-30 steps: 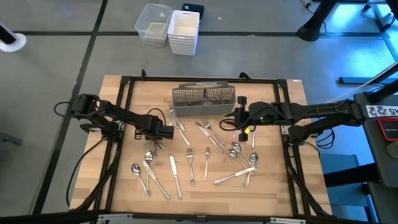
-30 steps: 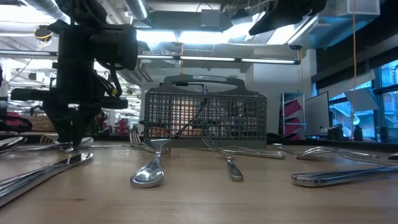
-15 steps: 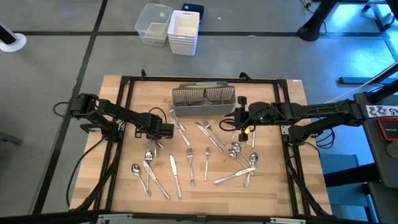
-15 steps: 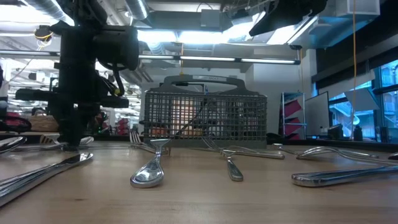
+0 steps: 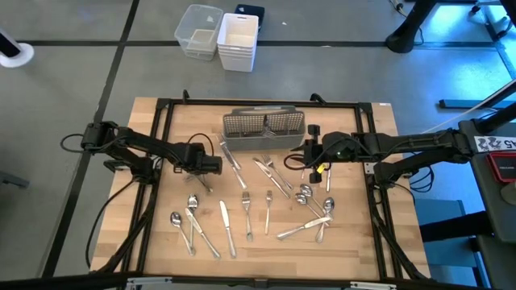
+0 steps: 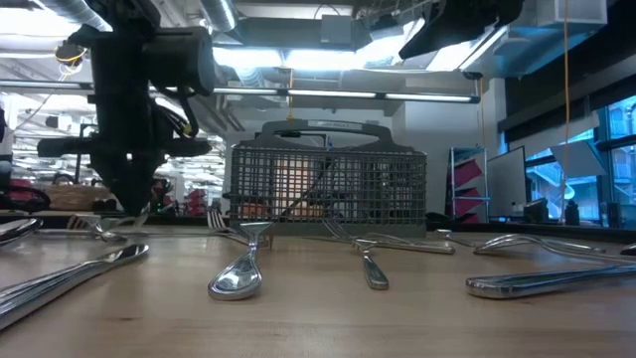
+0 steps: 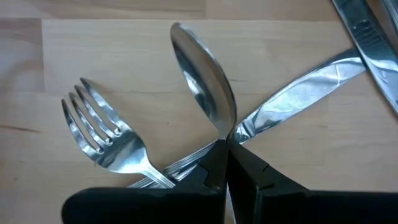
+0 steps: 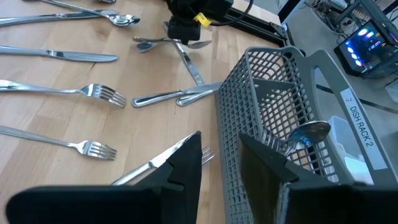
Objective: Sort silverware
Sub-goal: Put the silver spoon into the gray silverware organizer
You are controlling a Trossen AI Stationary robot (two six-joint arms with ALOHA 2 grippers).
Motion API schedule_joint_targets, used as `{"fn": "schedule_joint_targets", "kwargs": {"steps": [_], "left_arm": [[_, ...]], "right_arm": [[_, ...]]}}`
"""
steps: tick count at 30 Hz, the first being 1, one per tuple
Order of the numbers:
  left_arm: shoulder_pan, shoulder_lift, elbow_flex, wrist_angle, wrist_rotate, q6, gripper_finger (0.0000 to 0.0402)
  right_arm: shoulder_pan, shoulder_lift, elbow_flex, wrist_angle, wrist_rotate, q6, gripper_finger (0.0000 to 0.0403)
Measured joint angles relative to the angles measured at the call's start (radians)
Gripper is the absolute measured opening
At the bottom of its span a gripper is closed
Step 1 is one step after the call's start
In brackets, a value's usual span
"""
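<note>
Several silver spoons, forks and knives lie spread on the wooden table, among them a fork (image 5: 247, 213), a knife (image 5: 226, 225) and a cluster of spoons (image 5: 306, 193). A grey wire-mesh caddy (image 5: 264, 127) stands at the far middle and holds a spoon (image 8: 308, 134). My left gripper (image 5: 211, 165) is left of the middle, pointing down, shut on a spoon (image 7: 202, 81) above a fork (image 7: 106, 134) and a knife (image 7: 298, 93). My right gripper (image 5: 310, 153) is open and empty beside the caddy's right end (image 8: 280, 112). My left gripper pinches the spoon's neck (image 7: 222, 134), where the bowl meets the handle, between its two fingertips. The fingers come from above, pointing down. The bowl sticks out past the fingertips; the handle is hidden behind the fingers. In the low view the fingertips (image 6: 134, 211) stand a little above the table.
A black frame (image 5: 161, 121) runs around the table's edges. Two white bins (image 5: 218, 36) stand on the floor beyond the far edge. More cutlery lies at the near left (image 5: 187, 221) and near right (image 5: 310, 225).
My left gripper, slightly open before, has shut, risen from the table and drawn slightly toward the far edge, taking the spoon up with it. The fork and knife under it have stayed on the table.
</note>
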Motion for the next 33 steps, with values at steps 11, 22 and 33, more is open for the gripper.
{"fn": "schedule_joint_targets", "kwargs": {"steps": [11,22,33], "left_arm": [[0.000,0.026,0.003,0.003,0.033,-0.009,0.0000],[0.000,0.071,0.006,0.008,0.076,0.023,0.0003],[0.000,0.071,0.006,0.001,0.077,0.237,0.0004]], "right_arm": [[0.000,0.000,0.000,-0.007,0.000,0.000,0.0105],[0.000,0.000,0.000,-0.016,-0.001,0.000,0.0105],[0.000,0.000,0.000,-0.020,-0.002,0.000,0.0105]]}}
